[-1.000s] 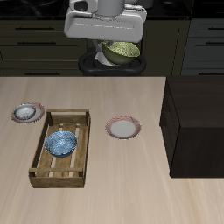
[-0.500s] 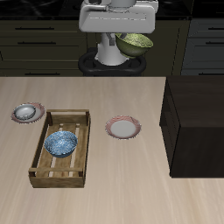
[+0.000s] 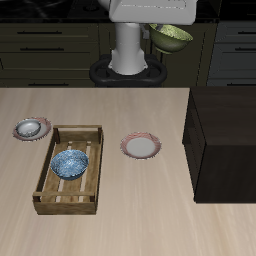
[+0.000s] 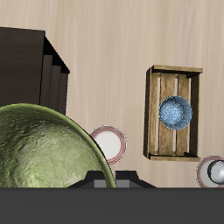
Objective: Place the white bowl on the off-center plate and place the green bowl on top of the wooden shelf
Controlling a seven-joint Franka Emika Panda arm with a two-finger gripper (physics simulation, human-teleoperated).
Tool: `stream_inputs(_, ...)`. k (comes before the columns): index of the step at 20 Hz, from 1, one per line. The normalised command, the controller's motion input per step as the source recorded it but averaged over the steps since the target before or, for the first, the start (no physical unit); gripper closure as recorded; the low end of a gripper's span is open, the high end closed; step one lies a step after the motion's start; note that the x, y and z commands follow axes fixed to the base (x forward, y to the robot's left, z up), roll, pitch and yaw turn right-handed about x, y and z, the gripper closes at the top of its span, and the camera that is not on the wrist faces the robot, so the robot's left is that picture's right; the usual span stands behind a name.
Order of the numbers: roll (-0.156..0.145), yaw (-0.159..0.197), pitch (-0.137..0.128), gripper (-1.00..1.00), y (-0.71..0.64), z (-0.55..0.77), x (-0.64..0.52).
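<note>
Hanging high above the back of the table, the green bowl [image 3: 171, 37] is up in the air beneath the gripper [image 3: 160, 18], whose body is cut off by the edge of the exterior view; from here it looks carried, tilted a little, but the fingers themselves are hidden, so I cannot tell how the pincer is set. In the wrist view the mottled yellow-green bowl [image 4: 48, 149] fills much of the picture, close against the camera. The wooden shelf [image 3: 224, 140] stands dark and tall at one side of the table, its flat top bare, with the bowl not over it but farther back, near the robot's white base [image 3: 128, 48]. The white bowl [image 3: 31, 128] sits on 1 of the 2 pink-rimmed plates, the off-center plate [image 3: 31, 130], at the far side of the table from the shelf. The other plate [image 3: 140, 147] lies about mid-table, between the shelf and a pale slatted crate [image 3: 70, 168]. Inside that crate rests a blue patterned bowl [image 3: 70, 164], about in the middle. The crate is just beside the plate holding the white bowl, without touching it.
</note>
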Motion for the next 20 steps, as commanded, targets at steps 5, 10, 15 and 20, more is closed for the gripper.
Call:
stream_inputs(5,-0.018,-0.015,-0.001,1.00,0.22,0.15,0.19)
stream_inputs(10,-0.005,-0.026,0.011,1.00,0.15,0.04,0.19)
stream_inputs(15,-0.008,-0.032,0.029,1.00,0.23,-0.10,0.23)
stream_inputs(20,0.040,-0.022,0.035,1.00,0.45,-0.14,0.11)
